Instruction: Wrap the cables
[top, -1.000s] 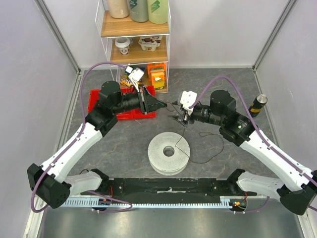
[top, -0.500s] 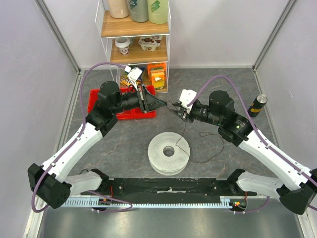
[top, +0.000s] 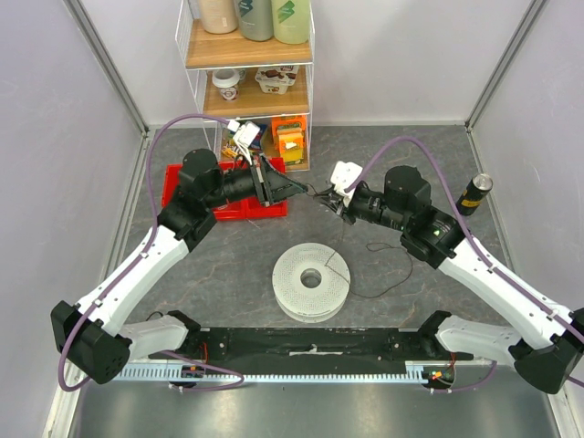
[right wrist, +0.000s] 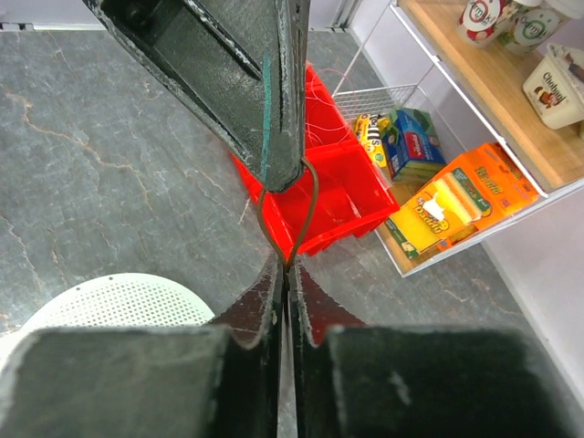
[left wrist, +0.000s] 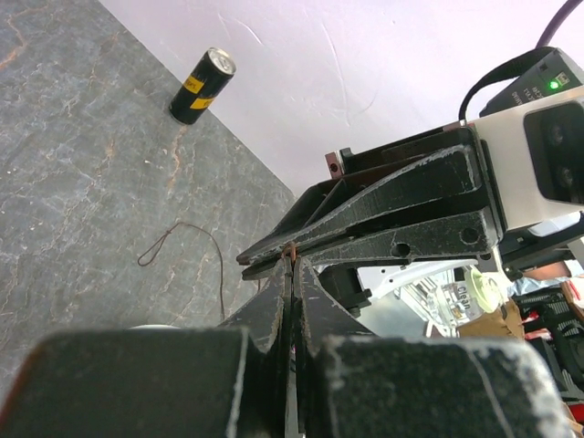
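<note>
The cables are one hair-thin dark wire (top: 392, 289) that loops over the grey table and runs up past the round white spool (top: 290, 274) to both grippers. My left gripper (top: 306, 190) is shut, with a bit of the wire (left wrist: 294, 246) pinched at its tips. My right gripper (top: 321, 198) meets it tip to tip above the table and is shut on a short loop of the wire (right wrist: 308, 205). That loop hangs between my right gripper (right wrist: 287, 265) and the left fingers (right wrist: 265, 91). In the left wrist view, the right fingers (left wrist: 383, 214) cross just beyond my left gripper (left wrist: 290, 254).
A red bin (top: 182, 187) lies behind the left arm, under a shelf rack (top: 246, 91) of food boxes and cups. A black and yellow drink can stands by the right wall. The spool's edge (right wrist: 119, 301) shows below the right gripper.
My right gripper has moved a little left and back to the left gripper's tips and shut on the wire. The left arm has hardly moved.
</note>
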### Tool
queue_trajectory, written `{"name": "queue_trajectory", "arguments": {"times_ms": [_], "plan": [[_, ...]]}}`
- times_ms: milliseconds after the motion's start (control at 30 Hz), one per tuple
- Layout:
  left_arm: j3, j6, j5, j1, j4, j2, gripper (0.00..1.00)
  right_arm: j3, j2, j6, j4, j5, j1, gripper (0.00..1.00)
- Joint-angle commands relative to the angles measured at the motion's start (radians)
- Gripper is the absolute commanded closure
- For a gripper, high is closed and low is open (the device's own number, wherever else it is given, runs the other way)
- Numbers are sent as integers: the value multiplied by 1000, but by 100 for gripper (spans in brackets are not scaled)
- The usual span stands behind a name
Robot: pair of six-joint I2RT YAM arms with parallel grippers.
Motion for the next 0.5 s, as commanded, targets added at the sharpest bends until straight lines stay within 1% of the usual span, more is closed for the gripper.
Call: {"name": "queue_trajectory", "arguments": {"times_ms": [0,33,100,133,200,233,267,300,367,400,467], "plan": [[-12,-40,13,6,49,-9,98,3,3,22,57,7,4,98],[-15,-38,13,3,49,-11,98,3,3,29,54,13,6,100],[-20,-29,16,6,49,-14,98,-2,-2,45,53,30,6,100],[-21,-18,21,9,41,-17,87,-1,-3,55,45,39,3,100],[-32,-1,23,32,24,-30,53,-5,-8,76,25,47,-16,100],[-40,8,32,56,14,-37,39,-5,-11,84,12,41,-37,100],[-50,28,44,84,4,-43,19,-8,-17,87,2,30,-59,100],[-63,46,59,116,-18,-47,13,-10,-22,84,-13,24,-80,100],[-76,94,99,180,-92,-46,10,-7,-34,73,-44,22,-120,100],[-72,146,125,200,-164,-35,9,-4,-40,66,-59,21,-143,100],[-79,245,127,220,-323,-11,7,-4,-60,55,-82,5,-198,100]]}}
